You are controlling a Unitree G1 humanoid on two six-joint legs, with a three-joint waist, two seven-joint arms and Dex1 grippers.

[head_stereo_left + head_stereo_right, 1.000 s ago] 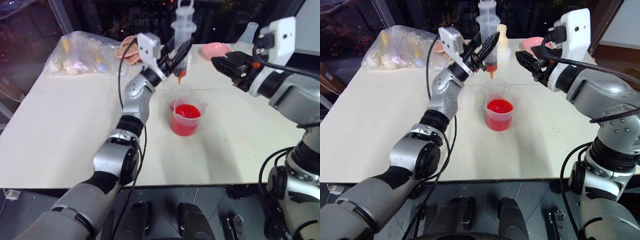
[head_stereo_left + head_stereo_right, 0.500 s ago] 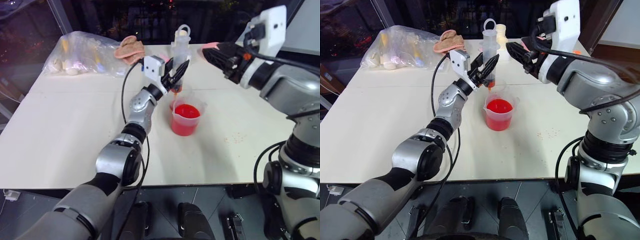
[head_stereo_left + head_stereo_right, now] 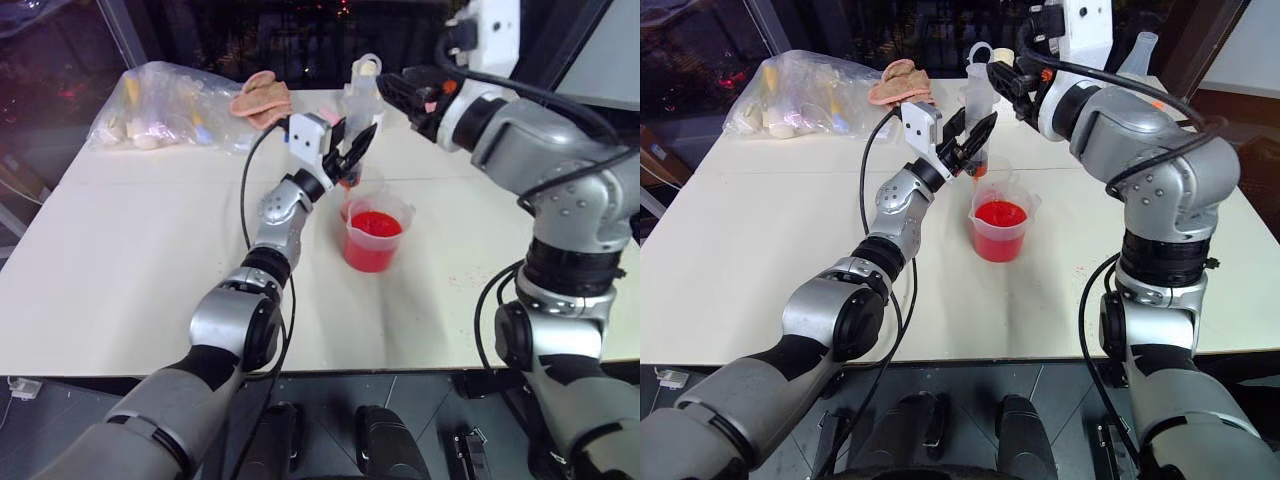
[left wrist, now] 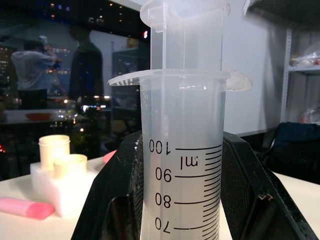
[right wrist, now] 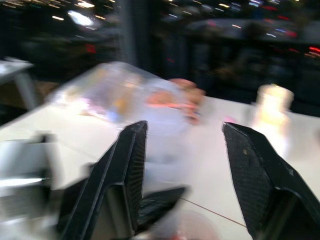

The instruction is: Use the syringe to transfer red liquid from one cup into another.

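The left gripper (image 3: pixel 970 140) has its fingers (image 4: pixel 120 200) clamped on the barrel of the syringe (image 4: pixel 182 150), which stands upright with its orange tip just over, or dipping into, the further of the two cups (image 3: pixel 987 172); which of the two I cannot tell. The nearer cup (image 3: pixel 999 230), touching or just beside it, holds the red liquid (image 3: pixel 999 213). The right gripper (image 3: pixel 1012 82) has its fingers (image 5: pixel 127 170) spread apart with nothing between them, close beside the plunger ring at the syringe's top.

The risk lies in the right fingers meeting the plunger off-centre: a sideways nudge could tilt the barrel in the left grip, swing the tip out of the cup and drip red onto the bench (image 3: pixel 760 230), or tip the light cups. A push on the plunger that is too hard could drive the syringe down through the clamp.

Compared with a second ago, the syringe sits lower, its tip down at the cup's rim instead of well above it, and the right gripper has come in from the side toward the plunger top. The cups have not shifted.
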